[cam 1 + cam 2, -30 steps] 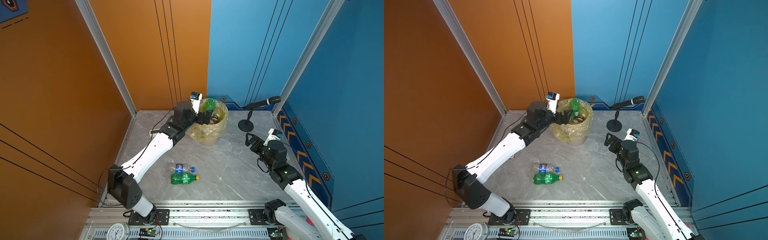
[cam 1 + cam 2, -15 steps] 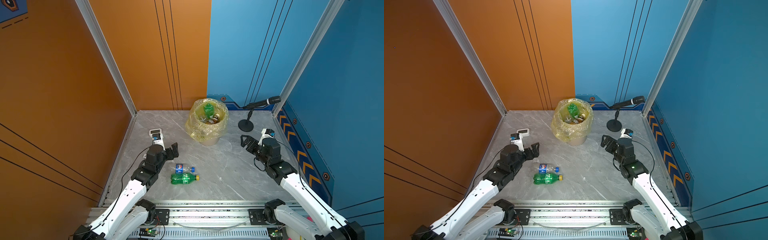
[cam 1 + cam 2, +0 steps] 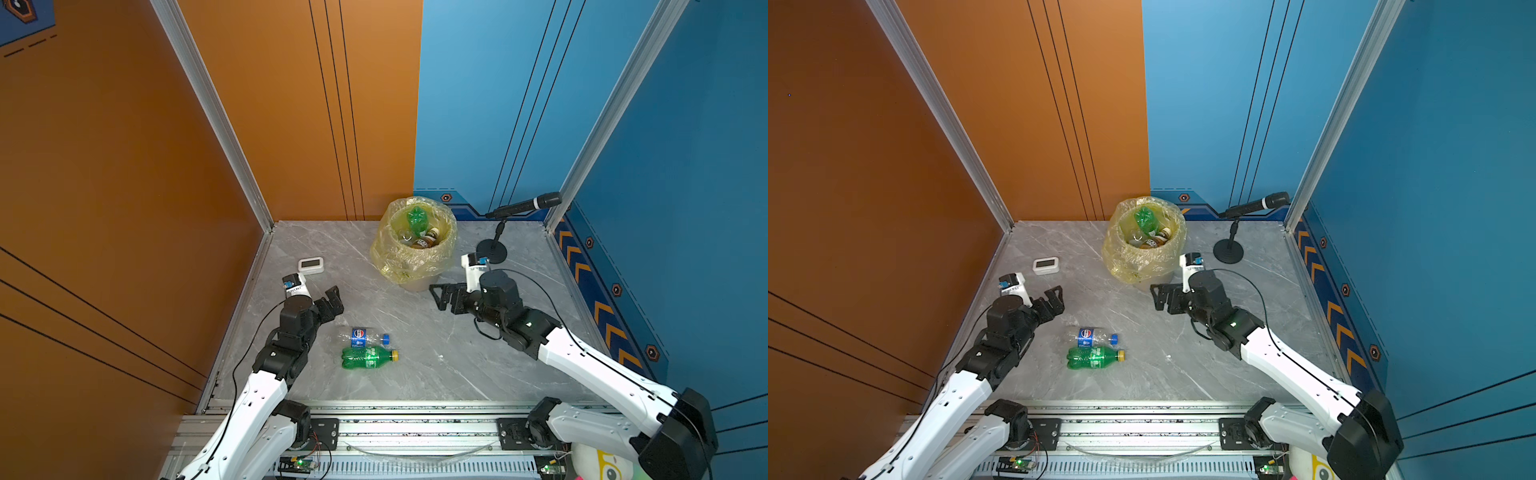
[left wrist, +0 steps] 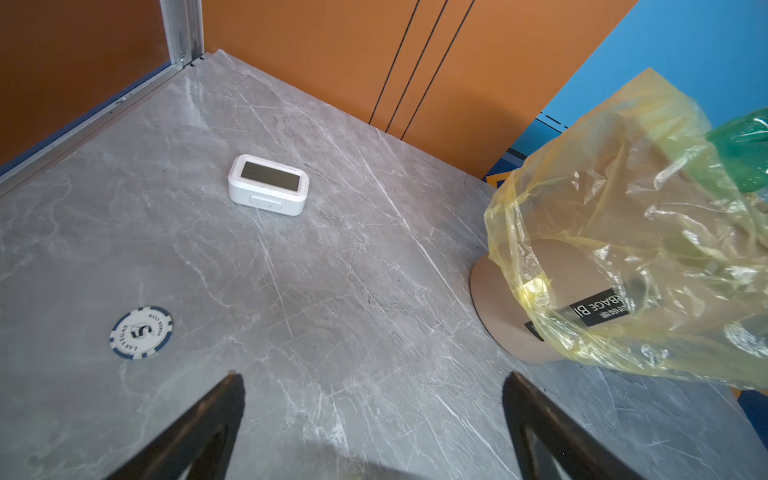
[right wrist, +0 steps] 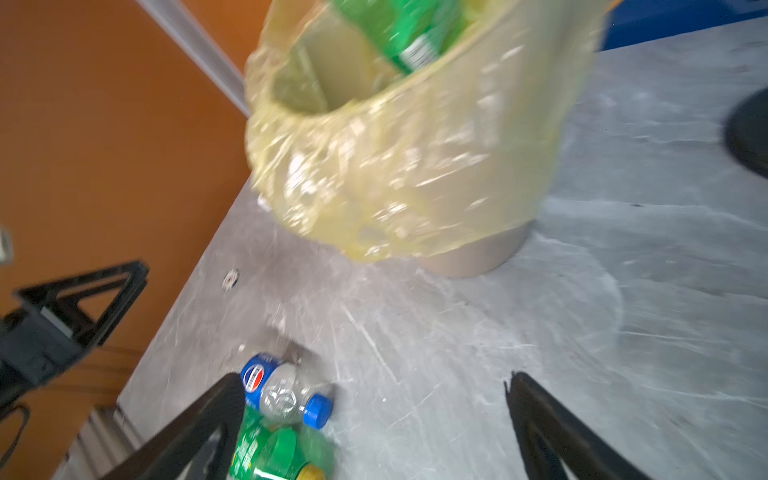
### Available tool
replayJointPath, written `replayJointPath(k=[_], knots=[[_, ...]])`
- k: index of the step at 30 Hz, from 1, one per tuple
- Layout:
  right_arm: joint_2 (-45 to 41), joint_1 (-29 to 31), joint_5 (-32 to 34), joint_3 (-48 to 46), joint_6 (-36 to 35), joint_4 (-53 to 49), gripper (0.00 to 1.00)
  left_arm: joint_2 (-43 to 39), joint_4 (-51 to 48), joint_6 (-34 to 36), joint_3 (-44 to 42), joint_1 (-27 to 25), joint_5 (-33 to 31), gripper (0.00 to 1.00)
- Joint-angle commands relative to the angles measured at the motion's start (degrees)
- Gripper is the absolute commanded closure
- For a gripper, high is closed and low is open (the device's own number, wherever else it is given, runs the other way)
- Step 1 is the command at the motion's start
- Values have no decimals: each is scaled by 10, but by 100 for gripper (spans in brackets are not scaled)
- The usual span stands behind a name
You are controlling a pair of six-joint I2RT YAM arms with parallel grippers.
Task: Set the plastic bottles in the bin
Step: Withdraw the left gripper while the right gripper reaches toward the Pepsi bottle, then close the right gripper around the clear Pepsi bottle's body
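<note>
Two plastic bottles lie side by side on the grey floor: a clear blue-label Pepsi bottle and a green yellow-capped one. The bin stands at the back; a green bottle and a brown one show inside it. My left gripper is open and empty, left of the lying bottles. My right gripper is open and empty beside the bin's base.
A white timer lies near the left wall, and a poker chip lies closer to my left gripper. A microphone on a round stand is right of the bin. Walls close three sides; a metal rail runs along the front.
My left arm has pulled back from the bin's rim to the near left of the floor. My right gripper has swung left toward the bin's base. Both bottles on the floor lie unmoved.
</note>
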Motion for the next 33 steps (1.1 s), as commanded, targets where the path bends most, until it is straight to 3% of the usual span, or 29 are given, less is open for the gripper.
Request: replayJointPath(k=[1,7,11,33], knots=[[50,65,-28,28,-93,-31,0,-11,-9,-22,-15,18,15,2],[151,161,-35,65,-170,-24,0,-28,-21,-30,-22,41,33,2],[212,187,-56,93,-195,-16,0,-40,-26,-32,-27,56,42,2],[443,202,-17,266,-218,-31,10,-69,-46,-43,-32,105,78,2]])
